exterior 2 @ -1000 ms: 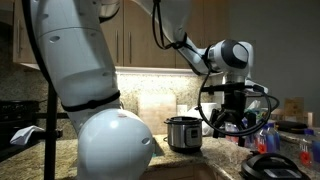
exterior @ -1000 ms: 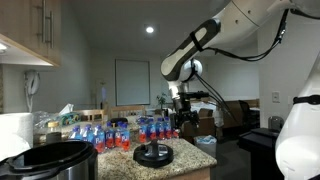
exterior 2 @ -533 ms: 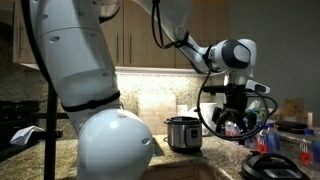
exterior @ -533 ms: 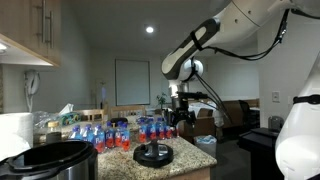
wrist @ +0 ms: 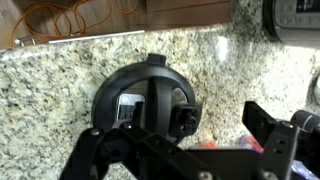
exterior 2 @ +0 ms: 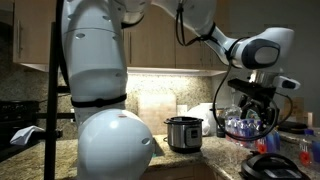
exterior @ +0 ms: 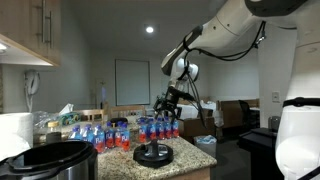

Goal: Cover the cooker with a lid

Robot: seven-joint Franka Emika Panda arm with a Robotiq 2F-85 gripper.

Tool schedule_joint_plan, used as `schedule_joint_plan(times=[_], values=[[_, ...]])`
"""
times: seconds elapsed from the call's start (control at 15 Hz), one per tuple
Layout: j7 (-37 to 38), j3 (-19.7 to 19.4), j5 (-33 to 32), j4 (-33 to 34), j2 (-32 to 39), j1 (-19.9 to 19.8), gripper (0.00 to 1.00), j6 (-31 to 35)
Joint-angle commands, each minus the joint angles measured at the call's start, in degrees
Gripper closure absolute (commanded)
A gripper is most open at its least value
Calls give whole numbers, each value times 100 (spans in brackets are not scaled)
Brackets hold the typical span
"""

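Observation:
The lid (wrist: 132, 96) is a round black domed disc with a central knob, lying on the granite counter. It also shows in both exterior views (exterior: 153, 154) (exterior 2: 268, 166). The cooker (exterior 2: 183, 133), steel with a black rim, stands uncovered on the counter apart from the lid; it also shows in an exterior view (exterior: 55, 160) and at the wrist view's top right corner (wrist: 296, 18). My gripper (wrist: 226, 128) is open and empty, well above the counter over the lid's edge (exterior: 166, 106) (exterior 2: 250, 108). One finger (wrist: 184, 120) overlaps the lid in the wrist view.
Several blue and red bottles with blue caps (exterior: 120, 135) stand in rows behind the lid, and some show under the gripper (exterior 2: 245, 126). Wall cabinets (exterior: 25, 30) hang above. The counter's front edge (exterior: 190, 172) is close to the lid.
The arm has swung and turned at the wrist. The gripper shifted sideways above the bottles and lid, still open and empty. Lid and cooker have not moved.

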Motion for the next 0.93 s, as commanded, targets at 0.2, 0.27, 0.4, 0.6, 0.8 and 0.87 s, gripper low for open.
schedule_joint_plan(times=[0.2, 0.27, 0.4, 0.6, 0.8, 0.87], values=[[-87, 54, 665, 1786, 1855, -275, 0, -326], [-98, 82, 685, 1924, 2055, -351, 0, -503], [-52, 148, 465, 2189, 2348, -464, 0, -1140], [27, 201, 450, 2072, 2345, -482, 0, -913], [27, 219, 450, 2173, 2404, -498, 0, -993], [27, 221, 450, 2187, 2404, -497, 0, -1001]])
